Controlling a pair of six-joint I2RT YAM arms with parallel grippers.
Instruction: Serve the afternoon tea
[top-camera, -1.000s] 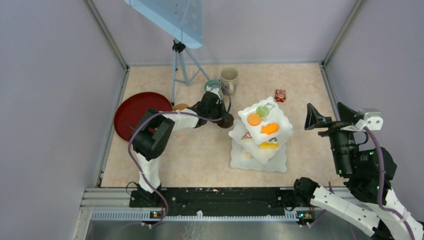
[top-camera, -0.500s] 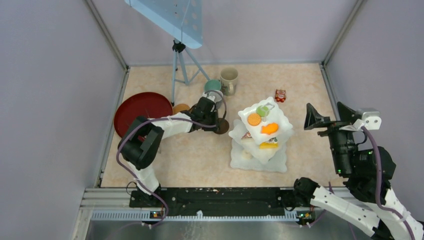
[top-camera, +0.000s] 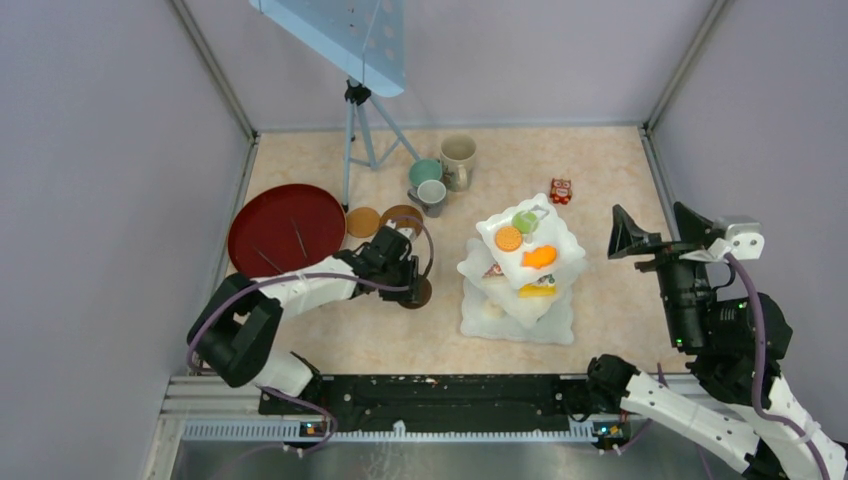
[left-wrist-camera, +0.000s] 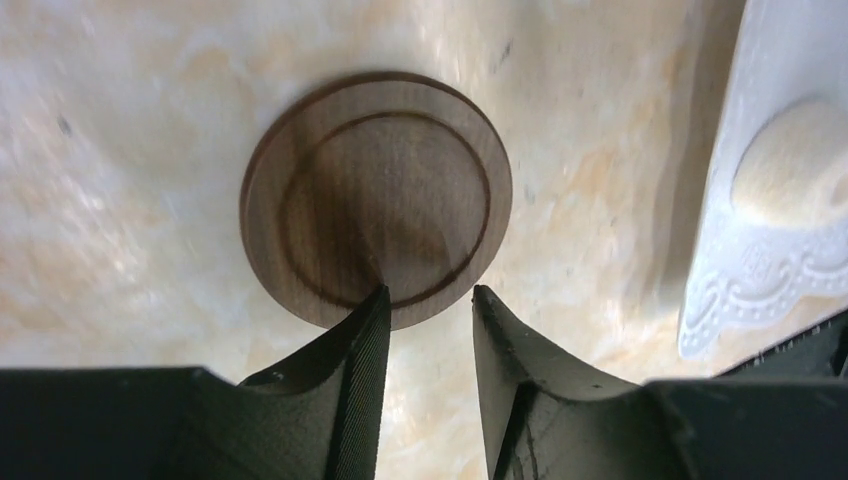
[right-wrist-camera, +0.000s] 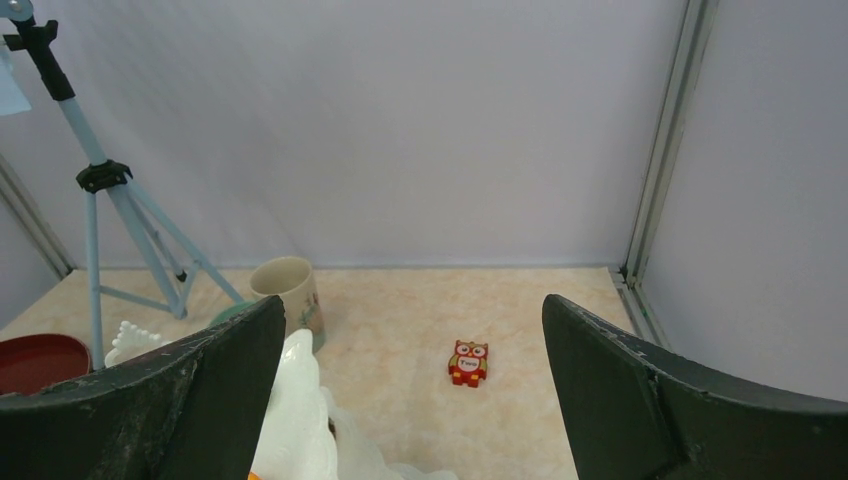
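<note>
A brown round coaster (left-wrist-camera: 375, 200) lies flat on the table just left of the white three-tier stand (top-camera: 560, 325). My left gripper (top-camera: 410, 283) hovers over its near edge, open, with bare table showing between the fingers (left-wrist-camera: 360, 340). Two more coasters (top-camera: 363, 221) (top-camera: 400, 213) lie by the red tray. The teal mug (top-camera: 424, 172), tall beige mug (top-camera: 458, 158) and small grey mug (top-camera: 432, 195) stand together at the back. Toy cakes and cookies (top-camera: 508, 239) sit on the stand. An owl cookie (right-wrist-camera: 468, 362) lies on the table. My right gripper (top-camera: 655, 232) hangs wide open and empty, right of the stand.
The round dark-red tray (top-camera: 285, 230) with thin metal tongs on it sits at the left wall. A blue tripod (top-camera: 358, 130) stands at the back left. The stand's bottom tier (left-wrist-camera: 770, 250) is close to the right of my left gripper.
My left arm has drawn back from beside the mugs toward the near side, bringing the coaster along. Its jaws have widened and the coaster now rests on the table.
</note>
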